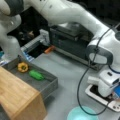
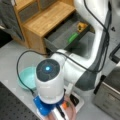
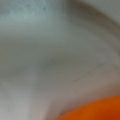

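1. Gripper [image 1: 115, 96] low at a front view's right edge, its fingers hidden behind the white wrist housing; we see it hovering over a white tray [image 1: 93, 96] on the grey table [image 1: 67, 72]. A teal bowl [image 1: 80, 113] sits just beside the tray toward the bottom. Well apart, at the left, an open grey drawer [image 1: 48, 83] holds a yellow pepper [image 1: 22, 67] and a green vegetable [image 1: 36, 74], with a wooden cabinet [image 1: 17, 97] below them.

2. Arm seen from above in a front view, the gripper [image 2: 60, 110] buried under its own wrist and blue mount. We make out an orange object [image 2: 65, 105] just beside the fingers, on a pinkish plate [image 2: 71, 111] at the bottom. The bowl [image 2: 26, 78] lies to the left; the drawer [image 2: 56, 38] with its green vegetable [image 2: 73, 37] lies toward the top.

3. Wrist view filled by a pale curved surface, with the orange object [image 3: 96, 110] along the bottom right edge. We judge it lies directly under the tool, near enough to touch; its long axis we cannot make out. Whether the fingers are apart, together or clamped on it, we cannot tell
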